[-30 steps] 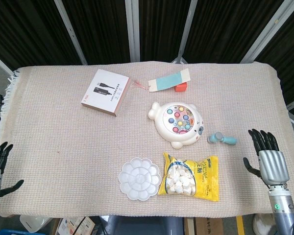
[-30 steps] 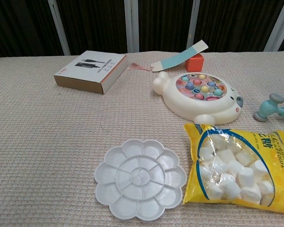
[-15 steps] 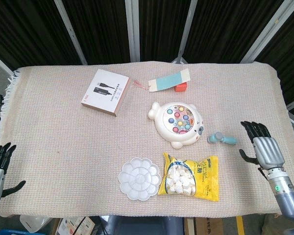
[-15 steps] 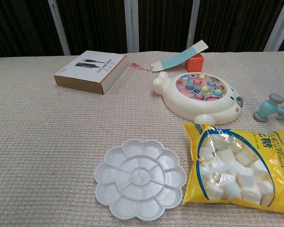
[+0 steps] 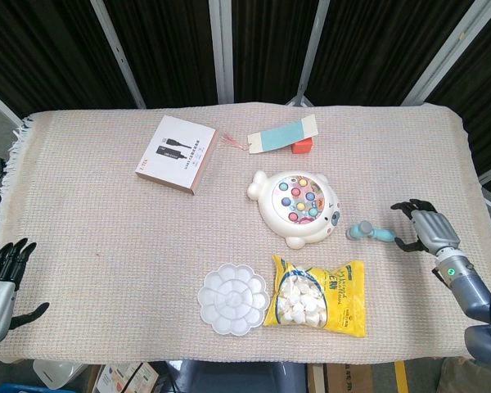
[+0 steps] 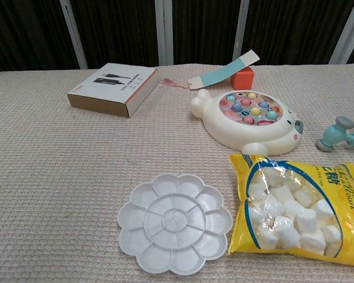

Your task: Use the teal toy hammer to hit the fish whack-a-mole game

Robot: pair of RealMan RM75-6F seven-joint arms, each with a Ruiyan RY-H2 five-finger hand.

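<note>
Step in hand is judged as the reach for the teal toy hammer [image 5: 371,233]; nothing gripped yet. The right hand [image 5: 421,226] is partly open and empty, fingers curved toward the handle end, just beside it but not touching as far as the head view shows. To do it well, the hand should likely come in low over the handle, wrap the shaft near its free end rather than near the head, and close only once the handle sits across the palm, so the head stays clear for swinging. The hammer lies flat on the woven table cloth [image 5: 90,213], head pointing toward the fish whack-a-mole game [image 5: 296,206], handle pointing toward the right hand. In the chest view the hammer [image 6: 340,135] sits at the right edge of frame, partly cut off, and the right hand does not show there. The fish game [image 6: 248,122] is just left of the hammer head, apart from it, with the yellow marshmallow bag [image 5: 317,295] near below, so the lift should probably go up before swinging across. Risk: a shallow pinch could let the handle roll. The left hand [image 5: 2,281] is open and idle at the table's near left corner, well apart from everything.
</note>
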